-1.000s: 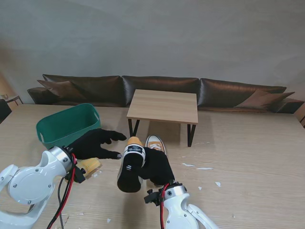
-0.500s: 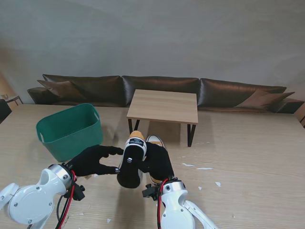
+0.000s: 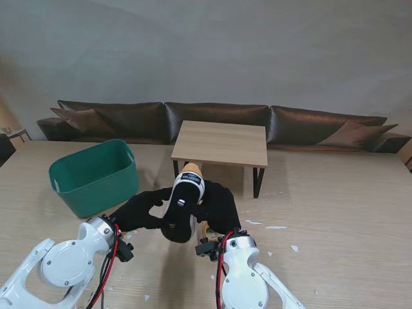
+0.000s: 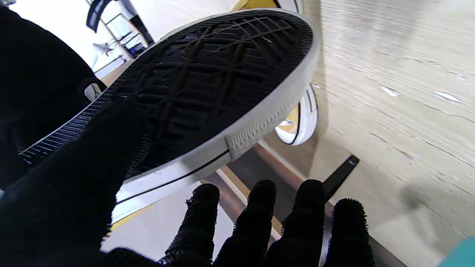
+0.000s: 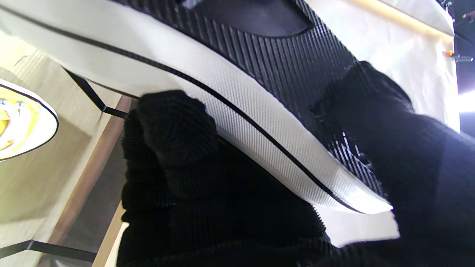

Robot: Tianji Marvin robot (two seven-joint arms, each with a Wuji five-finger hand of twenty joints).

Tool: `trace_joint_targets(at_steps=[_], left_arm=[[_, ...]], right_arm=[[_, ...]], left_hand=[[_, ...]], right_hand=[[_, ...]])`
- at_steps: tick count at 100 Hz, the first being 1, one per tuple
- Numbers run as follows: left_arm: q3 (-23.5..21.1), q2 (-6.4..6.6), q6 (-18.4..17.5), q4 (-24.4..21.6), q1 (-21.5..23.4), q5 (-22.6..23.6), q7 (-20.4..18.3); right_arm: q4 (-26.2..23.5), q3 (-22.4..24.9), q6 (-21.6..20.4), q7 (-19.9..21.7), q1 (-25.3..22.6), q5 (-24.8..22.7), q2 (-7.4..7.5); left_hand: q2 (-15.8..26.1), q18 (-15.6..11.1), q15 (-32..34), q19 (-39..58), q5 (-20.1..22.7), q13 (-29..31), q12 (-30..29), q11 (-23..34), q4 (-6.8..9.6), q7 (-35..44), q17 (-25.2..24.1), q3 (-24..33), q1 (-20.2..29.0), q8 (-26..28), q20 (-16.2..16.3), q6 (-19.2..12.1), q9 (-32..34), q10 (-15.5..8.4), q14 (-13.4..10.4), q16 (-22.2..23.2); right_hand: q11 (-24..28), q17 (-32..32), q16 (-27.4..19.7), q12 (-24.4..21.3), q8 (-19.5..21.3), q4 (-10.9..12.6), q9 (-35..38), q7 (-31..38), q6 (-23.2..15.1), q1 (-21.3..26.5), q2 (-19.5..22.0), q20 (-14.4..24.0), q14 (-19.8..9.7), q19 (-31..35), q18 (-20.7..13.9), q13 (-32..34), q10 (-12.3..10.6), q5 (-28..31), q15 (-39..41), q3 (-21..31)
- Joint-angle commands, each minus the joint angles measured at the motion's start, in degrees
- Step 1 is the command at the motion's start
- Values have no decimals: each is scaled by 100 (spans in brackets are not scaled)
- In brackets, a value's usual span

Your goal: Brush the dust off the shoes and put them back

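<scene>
Light wood-grain counter (image 3: 335,212) with white scraps scattered on it, mostly on the right; grey wall behind, a long dark brown leather sofa (image 3: 219,119) along its far edge, a small wooden side table with black legs (image 3: 222,143) in front of the sofa, and a green plastic tub (image 3: 96,175) far-left. The yellow canvas sneaker with white rubber sidewall and black tread (image 3: 183,203) is held up off the counter at centre, sole toward me, heel end pointing toward the side table. Right hand in black glove (image 3: 219,206) is clamped on it: in the right wrist view the fingers (image 5: 174,133) press the white sidewall and the thumb lies across the tread. Left hand in black glove (image 3: 143,209) sits just left of the sneaker, thumb on the tread in the left wrist view, the four fingers (image 4: 259,207) spread and free beneath the sole, gripping nothing. The second yellow sneaker (image 4: 297,122) lies on the counter under the raised one, mostly hidden in the stand view. Versus 0.5 s ago: the raised sneaker is higher and farther from me, its heel now reaching the side table's front edge; the right hand moved up with it, and the left hand is lower and closer to the sole.
</scene>
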Motion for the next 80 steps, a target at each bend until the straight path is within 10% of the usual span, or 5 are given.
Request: trace_joint_targets(at_steps=[1, 27, 55, 63, 80], left_arm=[[76, -91, -66, 47, -79, 25, -75], [386, -173, -151, 283, -339, -649, 67], [687, -367, -264, 620, -549, -990, 737], [744, -427, -249, 675, -591, -1043, 946], [783, -488, -260, 729, -631, -844, 1271]], right_arm=[[-134, -45, -8, -5, -21, 54, -105], [-17, -94, 40, -270, -23, 248, -225], [61, -103, 99, -350, -26, 389, -275], [64, -88, 157, -370, -34, 408, -283], [140, -54, 209, -364, -26, 403, -279]], left_hand=[[42, -98, -24, -190, 49, -161, -55, -18, -125, 96, 4, 3, 53, -8, 118, -256, -40, -85, 5, -70], [376, 65, 200, -233, 1161, 233, 114, 162, 33, 909, 210, -363, 505, 631, 296, -251, 504, -170, 142, 82], [560, 343, 2275, 2909, 2437, 2085, 1363, 1070, 24, 4421, 1497, -1941, 2668, 3517, 1759, 305, 2495, -85, 369, 1260], [458, 486, 3210, 5195, 2458, 3179, 2817, 1280, 40, 4745, 2113, -1667, 2899, 3387, 637, 559, 3487, -111, 299, 1320], [104, 503, 3930, 6546, 2640, 4796, 2766, 1801, -73, 4930, 3764, -1029, 2929, 2875, -554, 677, 4548, -219, -112, 1156]], right_hand=[[357, 985, 40, 261, 356, 479, 627, 896, -930, 678, 395, 96, -431, -83, 32, -43, -337, 296, -233, 920], [356, 973, 36, 262, 365, 483, 619, 893, -893, 706, 395, 103, -393, -93, 43, -48, -304, 291, -247, 923], [340, 930, 24, 248, 346, 474, 602, 872, -854, 695, 399, 113, -342, -117, 96, -54, -297, 276, -277, 884], [297, 878, 1, 206, 287, 471, 578, 831, -840, 689, 401, 111, -261, -144, 88, -68, -279, 272, -330, 855], [171, 249, -280, 33, 71, 503, 185, 638, -729, 556, 591, 84, 20, -400, 158, -116, -223, -104, -1084, 626]])
